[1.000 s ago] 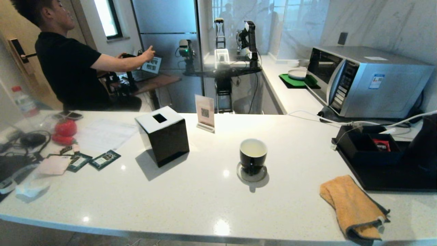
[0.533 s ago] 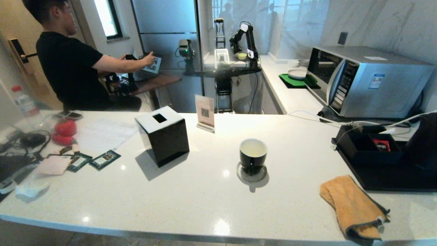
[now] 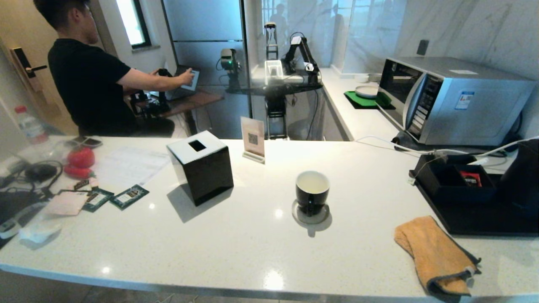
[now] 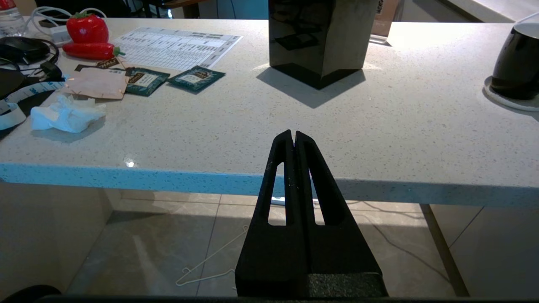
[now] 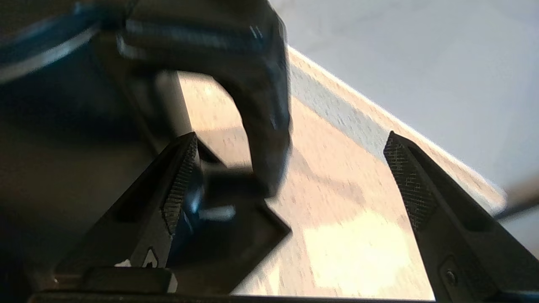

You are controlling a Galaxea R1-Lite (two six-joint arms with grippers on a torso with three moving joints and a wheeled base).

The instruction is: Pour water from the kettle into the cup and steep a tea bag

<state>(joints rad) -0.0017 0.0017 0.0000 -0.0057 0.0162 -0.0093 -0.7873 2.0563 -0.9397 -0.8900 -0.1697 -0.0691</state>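
A pale speckled desk [image 3: 236, 248] fills the foreground. Marble walls [image 3: 463, 29] rise behind a microwave [image 3: 454, 99]; a bright window [image 3: 132, 21] glows far left. Beige floor tiles [image 4: 168, 244] lie below.

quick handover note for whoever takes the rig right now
Left gripper: shut, empty, parked at the counter edge.
Right gripper: open, at the kettle handle, which sits between the fingers, not gripped.
Cup: on its coaster, mid-counter; contents unclear.
Kettle on the black tray, far right.
Tea bag: in green sachets, left side of the counter.
Left: grip, pour, steep.
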